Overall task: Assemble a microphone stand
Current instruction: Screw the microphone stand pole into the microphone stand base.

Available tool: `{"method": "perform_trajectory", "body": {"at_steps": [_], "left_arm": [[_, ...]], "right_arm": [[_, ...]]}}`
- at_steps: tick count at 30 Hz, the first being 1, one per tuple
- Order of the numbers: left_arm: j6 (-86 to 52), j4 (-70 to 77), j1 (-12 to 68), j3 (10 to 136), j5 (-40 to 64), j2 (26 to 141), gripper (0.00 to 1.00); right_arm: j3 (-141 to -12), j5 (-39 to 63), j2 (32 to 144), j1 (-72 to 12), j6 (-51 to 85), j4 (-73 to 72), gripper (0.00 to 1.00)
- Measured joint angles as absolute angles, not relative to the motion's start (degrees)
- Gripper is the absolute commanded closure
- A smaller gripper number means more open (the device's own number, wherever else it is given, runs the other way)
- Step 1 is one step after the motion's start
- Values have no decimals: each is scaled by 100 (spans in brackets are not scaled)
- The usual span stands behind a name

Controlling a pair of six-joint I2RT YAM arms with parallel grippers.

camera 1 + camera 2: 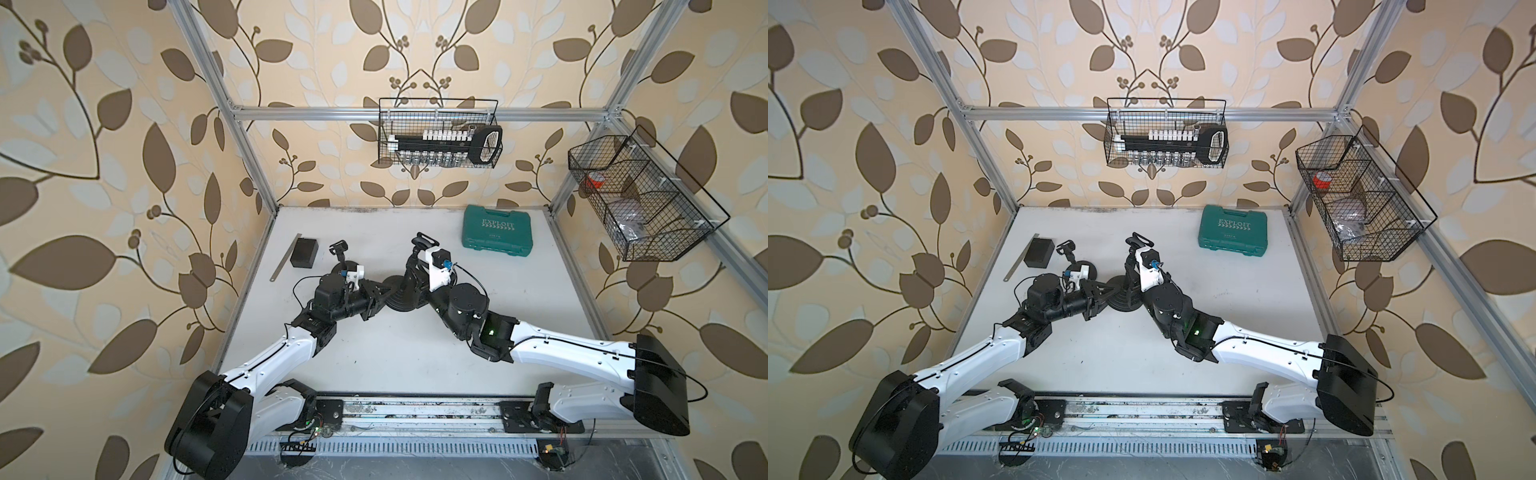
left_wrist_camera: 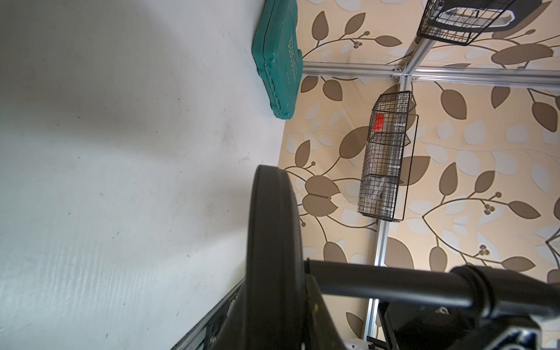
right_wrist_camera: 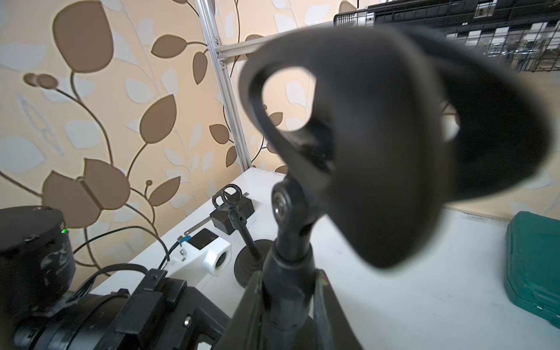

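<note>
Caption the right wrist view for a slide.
Microphone clip atop its pole, a second small stand behind, green case nearby.

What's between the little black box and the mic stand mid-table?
A second microphone stand rests on its base between the black box and the centre stand; both top views show it.

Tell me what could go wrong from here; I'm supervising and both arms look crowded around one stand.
1. The left gripper pinches the round base only at its rim; it could slip or swivel loose.
2. The right gripper clamps the pole just below the mic clip; with both grippers this close, twisting may make them collide.
3. A second stand sits just behind; a swing could topple it.
</note>
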State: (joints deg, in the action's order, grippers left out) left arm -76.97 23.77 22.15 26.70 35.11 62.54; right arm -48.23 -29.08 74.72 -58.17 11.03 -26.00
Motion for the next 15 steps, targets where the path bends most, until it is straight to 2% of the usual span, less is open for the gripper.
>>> {"method": "perform_trajectory", "body": {"at_steps": [2, 5, 10, 15], "left_arm": [[-7721, 2373, 2204, 2670, 3413, 6311, 100], [-7765, 2305, 2115, 2694, 3387, 6519, 100], [-7832, 2163, 1975, 2849, 3420, 6954, 100], [-7848, 2167, 1940, 2998, 3634, 7113, 100]], "right_arm": [[-4827, -2368, 7402, -5520, 991, -2320, 39], [-4821, -1313, 7214, -4980, 849, -1931, 31], [-4486, 504, 6595, -4073, 744, -1831, 33], [-4128, 2224, 6593, -3094, 808, -1959, 43]]}}
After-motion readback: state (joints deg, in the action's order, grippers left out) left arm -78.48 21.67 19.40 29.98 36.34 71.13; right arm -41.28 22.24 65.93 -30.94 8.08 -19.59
